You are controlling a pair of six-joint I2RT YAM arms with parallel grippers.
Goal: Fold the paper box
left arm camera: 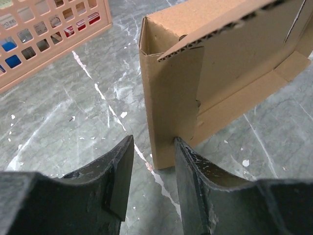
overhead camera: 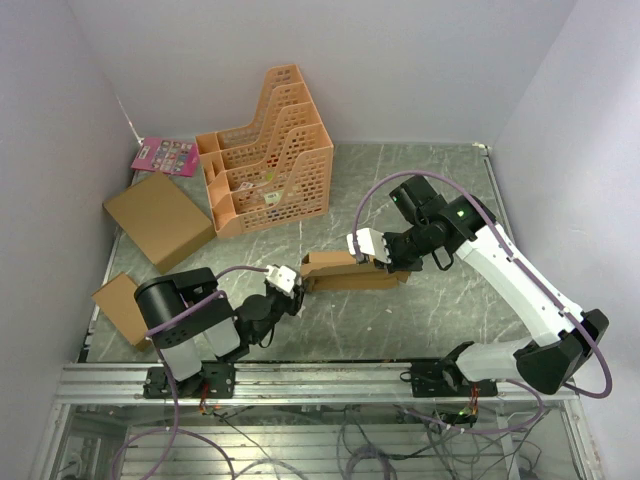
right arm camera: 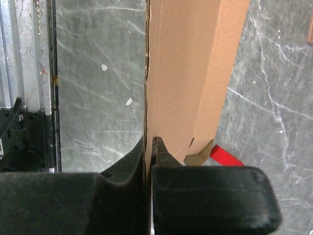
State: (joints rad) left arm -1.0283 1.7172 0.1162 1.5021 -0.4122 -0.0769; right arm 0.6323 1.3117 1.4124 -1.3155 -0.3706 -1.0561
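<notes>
**Half-Folded Box Hangs on a Thin Pinch**

Mid-table, between the two arms, we see the paper box (overhead camera: 350, 270) partly raised, its long side running left to right on the grey table (overhead camera: 440, 300). The right gripper (overhead camera: 375, 248) reaches in from the far right, its jaws closed tight on the top edge of one long wall. The right wrist view shows the board clamped flat between them. At the box's left end the left gripper (overhead camera: 290, 280) comes in low from the near left. Its jaws stand about half apart and hold nothing, and one of its fingers (left arm camera: 195, 176) rests against the bottom corner of the upright end wall. Above that corner, an inner flap leans inward and is not tucked home.

We judge the risks from here to be plain ones. A push at the corner may slide the light box along the smooth table instead of closing the wall. That would drag against the right-hand pinch, which could crease or tear the single layer it holds. The leaning flap could spring back out if the corner is released. The orange file rack (overhead camera: 265, 150) at the far left, the larger flat carton (overhead camera: 158, 220) and the smaller carton (overhead camera: 118, 305) at the left edge all stand well clear.
</notes>
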